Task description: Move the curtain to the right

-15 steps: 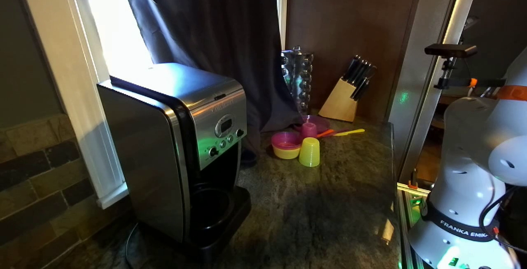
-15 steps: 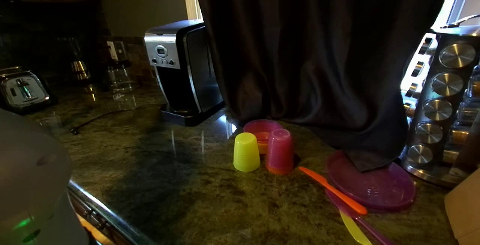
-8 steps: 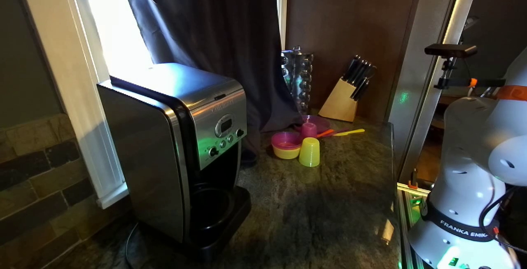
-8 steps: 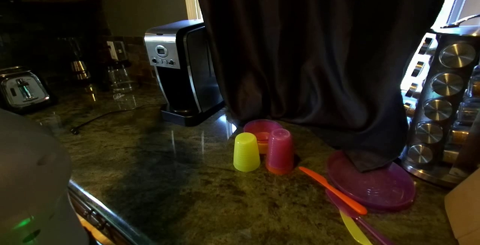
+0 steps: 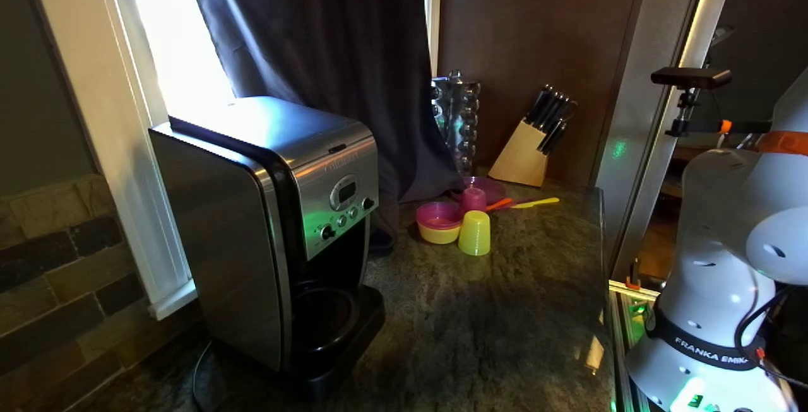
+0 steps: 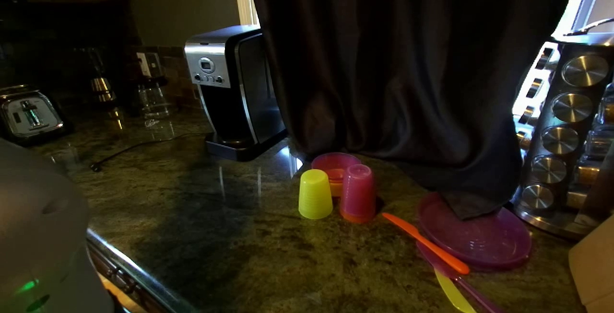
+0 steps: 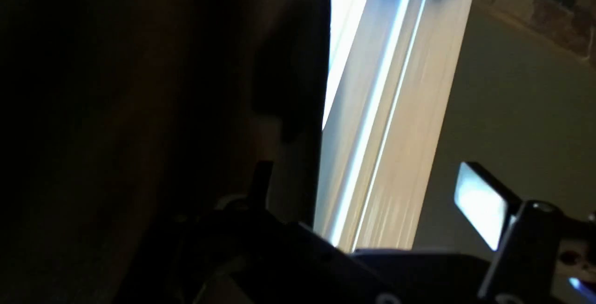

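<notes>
The dark navy-grey curtain (image 5: 341,40) hangs over the window behind the steel coffee maker in an exterior view. It also hangs in an exterior view (image 6: 393,63), its lower corner on a purple plate. In the wrist view the curtain (image 7: 139,90) fills the left side as a very dark sheet. My gripper (image 7: 372,194) is open, with its jaws wide apart. One finger stands dark against the curtain, and the other shows a bright pad (image 7: 479,206) against the wall. The curtain's edge lies between them in the picture; its depth cannot be told. The gripper is outside both exterior views.
The coffee maker (image 5: 328,185) stands close to the curtain. A yellow cup (image 6: 315,194), a pink cup (image 6: 358,193), a purple plate (image 6: 503,241) and plastic knives lie in front. A spice rack (image 6: 559,140) and a knife block (image 5: 521,153) stand beside it. A window frame (image 7: 409,108) borders the curtain.
The gripper parts that showed at the top edge of both exterior views have left those views, upward. The arm has shifted slightly. The curtain looks the same.
</notes>
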Robot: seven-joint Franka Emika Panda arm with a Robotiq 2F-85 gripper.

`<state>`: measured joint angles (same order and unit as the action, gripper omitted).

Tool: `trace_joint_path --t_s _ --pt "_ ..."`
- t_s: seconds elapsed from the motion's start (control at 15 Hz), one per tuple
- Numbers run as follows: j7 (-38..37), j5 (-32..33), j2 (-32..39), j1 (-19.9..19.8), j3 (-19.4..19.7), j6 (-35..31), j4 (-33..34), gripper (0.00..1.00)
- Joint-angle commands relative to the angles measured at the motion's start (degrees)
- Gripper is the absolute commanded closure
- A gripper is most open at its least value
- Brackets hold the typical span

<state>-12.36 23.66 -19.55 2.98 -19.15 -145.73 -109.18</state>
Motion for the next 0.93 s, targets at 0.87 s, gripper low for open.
trace_joint_path --t_s 0.87 --pt "-0.8 10.7 5.0 -0.6 -1.9 1.1 15.1 0.00"
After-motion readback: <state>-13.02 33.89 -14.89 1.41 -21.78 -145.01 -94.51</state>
